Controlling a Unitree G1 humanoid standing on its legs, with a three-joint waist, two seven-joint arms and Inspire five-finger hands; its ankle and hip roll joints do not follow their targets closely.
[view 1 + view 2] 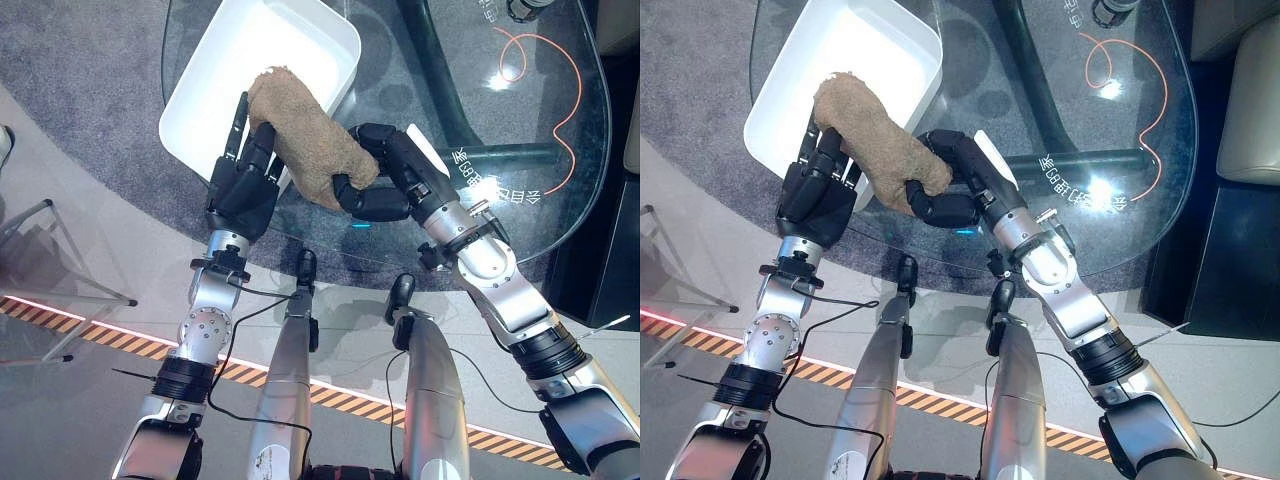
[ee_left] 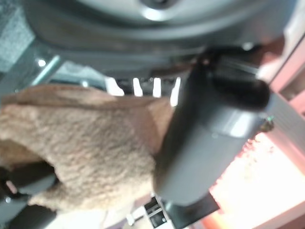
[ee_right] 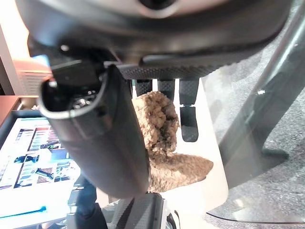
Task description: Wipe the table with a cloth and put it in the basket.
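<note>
Cloth [image 1: 305, 140], brown and bunched into a thick roll, is what you have between both hands in the upper middle of the left eye view, its upper end lying over the near rim of the white basket [image 1: 200, 85] and its lower end off the basket, above the glass bench [image 1: 480, 215]. Your right hand [image 1: 385, 185] has its fingers curled round the lower end, and part of the roll is hidden inside that grasp; the right wrist view shows fingertips pressed into the fabric. Your left hand [image 1: 243, 185] stands at the cloth's left side with its fingers mostly straight and pointing up against the roll; how firmly they press you cannot make out, and the left wrist view has the thumb beside the fabric, blurred. The basket is cut off by the top edge of the frame; what you can see of its inside looks bare white, with the cloth's tip just reaching over the wall. An orange cable [image 1: 545, 90] loops on the glass at upper right.
</note>
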